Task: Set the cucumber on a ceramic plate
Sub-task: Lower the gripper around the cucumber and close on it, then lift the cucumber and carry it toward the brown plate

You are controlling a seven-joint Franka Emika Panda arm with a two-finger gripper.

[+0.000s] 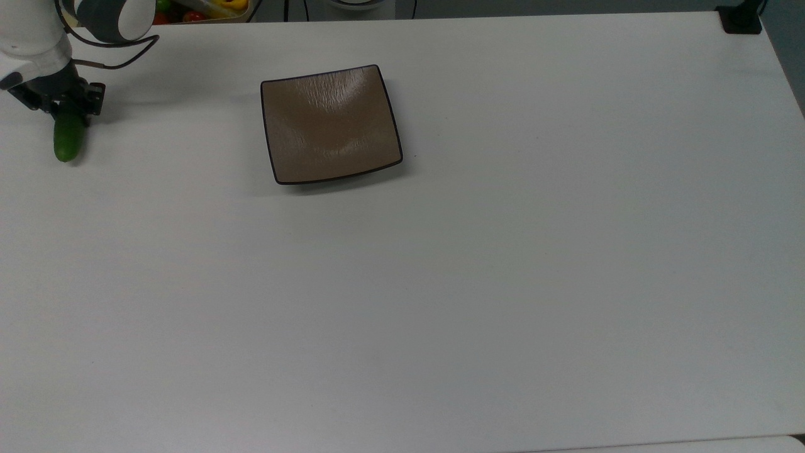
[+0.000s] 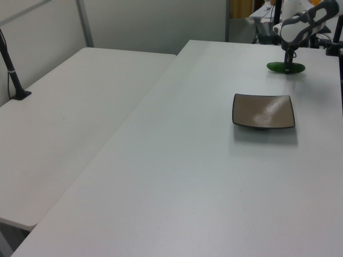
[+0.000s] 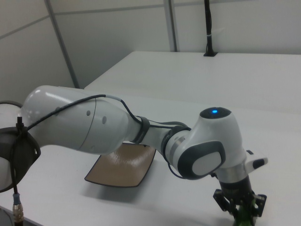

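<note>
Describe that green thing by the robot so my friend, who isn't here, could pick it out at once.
Start from the big white table and find the square brown plate. Go toward the top view's left edge, where the robot's gripper has closed on a small cucumber lying on the tabletop. It is the sole green thing on the table: dark, smooth and round-ended.
</note>
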